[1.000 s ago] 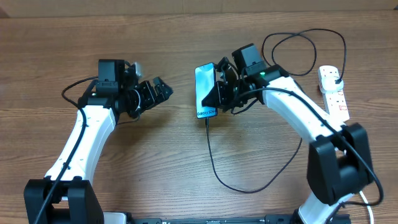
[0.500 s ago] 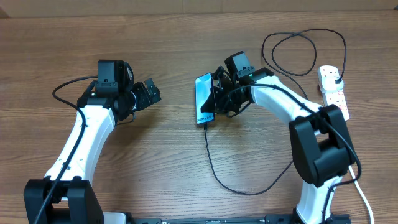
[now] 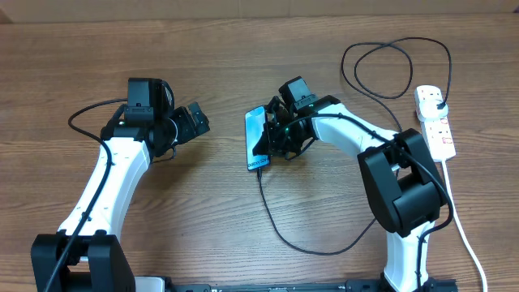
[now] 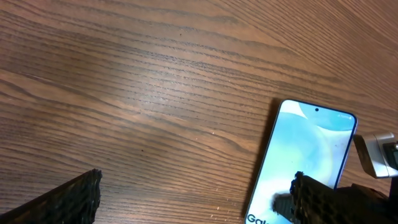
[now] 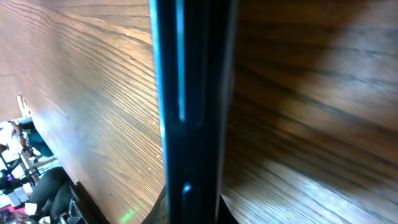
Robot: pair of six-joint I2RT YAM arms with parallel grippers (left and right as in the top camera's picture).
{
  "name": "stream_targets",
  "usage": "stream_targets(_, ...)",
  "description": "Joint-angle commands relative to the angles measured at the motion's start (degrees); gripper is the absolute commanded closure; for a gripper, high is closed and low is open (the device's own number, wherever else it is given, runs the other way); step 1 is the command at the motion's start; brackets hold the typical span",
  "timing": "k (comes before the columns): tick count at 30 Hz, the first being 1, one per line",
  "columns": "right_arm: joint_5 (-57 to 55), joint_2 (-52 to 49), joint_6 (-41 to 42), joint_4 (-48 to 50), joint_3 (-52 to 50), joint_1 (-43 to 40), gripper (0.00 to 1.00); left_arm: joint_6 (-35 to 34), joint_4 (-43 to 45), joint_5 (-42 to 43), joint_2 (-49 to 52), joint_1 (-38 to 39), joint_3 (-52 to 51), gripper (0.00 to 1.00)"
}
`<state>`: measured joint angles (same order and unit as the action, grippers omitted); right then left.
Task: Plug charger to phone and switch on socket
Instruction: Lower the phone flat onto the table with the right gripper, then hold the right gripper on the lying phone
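The phone (image 3: 255,136), its light-blue screen lit, stands tilted on its long edge near the table's middle. My right gripper (image 3: 274,135) is shut on it. In the right wrist view the phone's black edge (image 5: 193,93) fills the frame between my fingers (image 5: 194,213). The black charger cable (image 3: 272,219) meets the phone's lower short end, loops across the table and ends in a black plug (image 3: 439,103) on the white socket strip (image 3: 435,128). My left gripper (image 3: 197,121) is open and empty, left of the phone. Its wrist view shows the phone (image 4: 308,149) beyond the open fingers (image 4: 199,208).
The socket's thick white cord (image 3: 462,235) runs down the right side toward the front edge. The charger cable makes a loop (image 3: 397,69) at the back right. A black arm cable (image 3: 81,120) arcs left of my left arm.
My right gripper has moved left with the phone, dragging the cable end along. My left gripper drew back a little to the left and then held still.
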<state>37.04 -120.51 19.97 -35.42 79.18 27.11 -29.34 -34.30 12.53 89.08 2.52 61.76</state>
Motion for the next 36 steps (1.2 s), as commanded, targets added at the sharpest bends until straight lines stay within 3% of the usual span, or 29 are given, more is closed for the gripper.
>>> stream_targets(1, 0.90, 0.57, 0.26, 0.76, 0.63, 0.81, 0.96, 1.53, 0.02, -0.96, -0.98, -0.04, 0.20, 0.00)
stream_targets(18, -5.92, 0.57, 2.82, 3.72, -1.07, 2.12, 0.95, 1.51, 0.02, -0.94, -0.98, 0.02, 0.20, 0.00)
stream_targets(36, -5.95, 0.57, 4.33, 5.88, -3.17, 2.12, 0.82, 1.51, 0.04, -0.94, -0.98, 0.07, 0.20, 0.00)
